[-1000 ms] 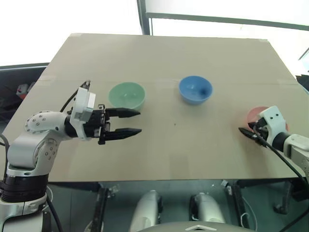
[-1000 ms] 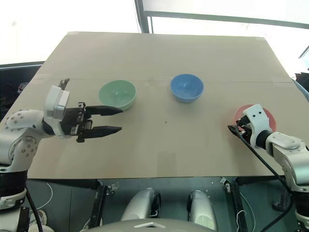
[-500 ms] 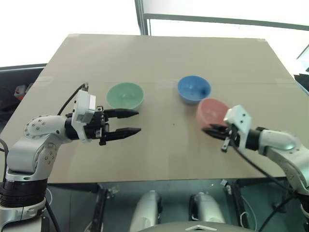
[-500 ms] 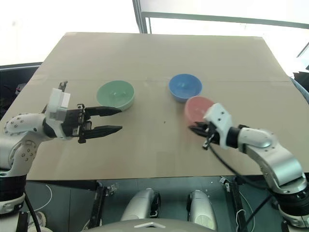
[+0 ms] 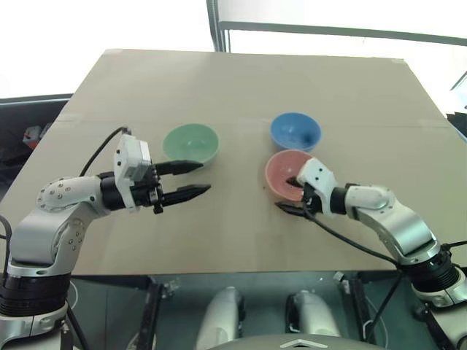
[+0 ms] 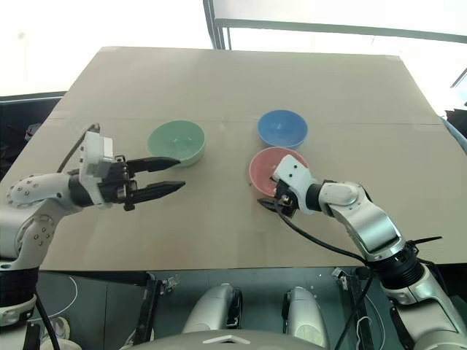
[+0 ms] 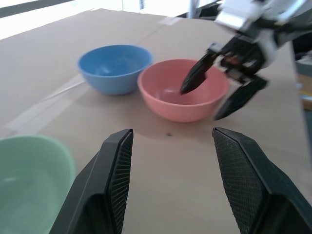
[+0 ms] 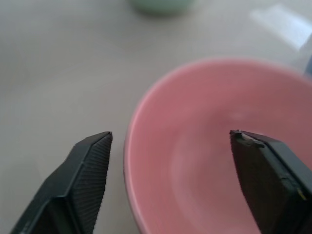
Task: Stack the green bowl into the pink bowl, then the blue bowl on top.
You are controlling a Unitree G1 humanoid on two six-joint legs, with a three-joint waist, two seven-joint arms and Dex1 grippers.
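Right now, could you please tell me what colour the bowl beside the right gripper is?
Salmon pink. The pink bowl shows best in the left wrist view.

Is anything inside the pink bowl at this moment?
No bowl is stacked in the pink bowl. One finger of the open right end effector reaches over its rim into it, the other stays outside. That finger covers part of the inner wall.

A flat tan cardboard-covered tabletop [image 5: 241, 87] is the landmark here, its surface crossed by a faint strip of clear tape. Behind its far edge stand bright, washed-out windows [image 5: 95, 22], split by a dark metal window frame post [image 5: 214, 25]. Below the tabletop's near edge lies a grey-green floor [image 5: 175, 306].
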